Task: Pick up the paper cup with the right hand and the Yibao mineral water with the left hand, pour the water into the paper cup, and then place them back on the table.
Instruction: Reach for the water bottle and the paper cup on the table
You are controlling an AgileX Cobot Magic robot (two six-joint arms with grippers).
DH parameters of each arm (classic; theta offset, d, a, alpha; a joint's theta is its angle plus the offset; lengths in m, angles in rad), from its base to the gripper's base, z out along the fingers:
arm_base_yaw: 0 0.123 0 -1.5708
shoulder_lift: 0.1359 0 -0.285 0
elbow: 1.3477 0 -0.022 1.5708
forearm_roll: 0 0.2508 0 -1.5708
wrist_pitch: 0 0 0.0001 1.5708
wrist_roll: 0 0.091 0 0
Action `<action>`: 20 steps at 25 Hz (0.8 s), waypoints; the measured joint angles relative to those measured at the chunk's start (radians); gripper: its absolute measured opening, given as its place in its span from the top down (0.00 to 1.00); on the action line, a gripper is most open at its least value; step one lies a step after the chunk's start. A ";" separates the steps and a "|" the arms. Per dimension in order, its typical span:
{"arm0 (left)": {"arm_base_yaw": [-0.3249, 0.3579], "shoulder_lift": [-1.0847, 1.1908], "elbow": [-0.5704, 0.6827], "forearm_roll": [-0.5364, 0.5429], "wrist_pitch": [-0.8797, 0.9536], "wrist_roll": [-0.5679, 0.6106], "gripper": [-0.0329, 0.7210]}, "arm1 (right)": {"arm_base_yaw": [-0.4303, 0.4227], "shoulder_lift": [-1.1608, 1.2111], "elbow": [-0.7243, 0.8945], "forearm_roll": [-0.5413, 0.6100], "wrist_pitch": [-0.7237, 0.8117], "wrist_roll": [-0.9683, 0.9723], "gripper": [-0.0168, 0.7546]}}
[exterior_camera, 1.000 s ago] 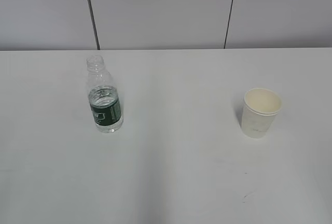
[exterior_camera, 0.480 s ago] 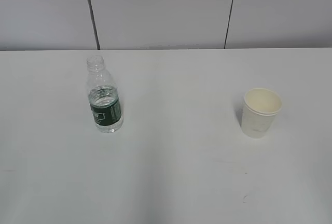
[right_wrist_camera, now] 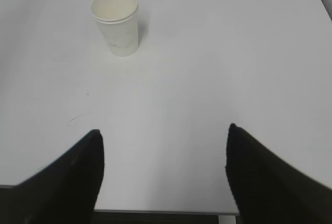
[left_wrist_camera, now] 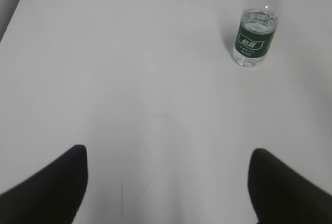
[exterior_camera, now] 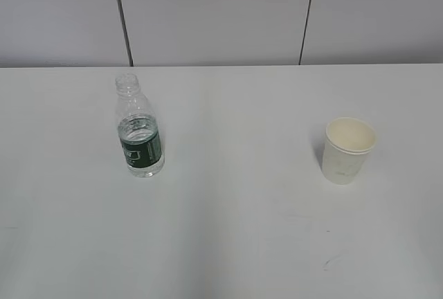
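Exterior view: the Yibao mineral water [exterior_camera: 140, 136] stands upright at left, the paper cup [exterior_camera: 348, 150] upright at right, well apart on the table [exterior_camera: 235, 230]. I judge each sits on its own arm's side, so no crossing is needed. No arm shows here. In wrist views both grippers, left hand [left_wrist_camera: 166, 193] & right hand [right_wrist_camera: 163, 177], are spread wide, holding nothing, far from their targets.

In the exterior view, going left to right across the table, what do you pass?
Bottle → cup, both upright on the table with a wide bare stretch between them. No arm shows in this view.
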 joint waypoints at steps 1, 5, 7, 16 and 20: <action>0.000 0.000 0.000 0.000 0.000 0.000 0.19 | 0.000 0.000 0.000 0.000 0.000 0.006 0.24; 0.000 0.000 0.000 0.000 0.000 0.000 0.19 | 0.000 0.000 0.000 0.000 0.000 0.006 0.24; 0.000 0.000 0.000 0.000 0.000 0.000 0.19 | 0.000 0.000 0.000 0.000 0.000 0.000 0.24; 0.000 0.000 -0.003 0.001 -0.001 0.000 0.19 | 0.000 0.000 0.000 0.000 0.000 0.006 0.24; 0.000 0.000 -0.047 -0.003 -0.165 0.002 0.19 | 0.000 0.000 -0.029 0.005 -0.084 -0.003 0.24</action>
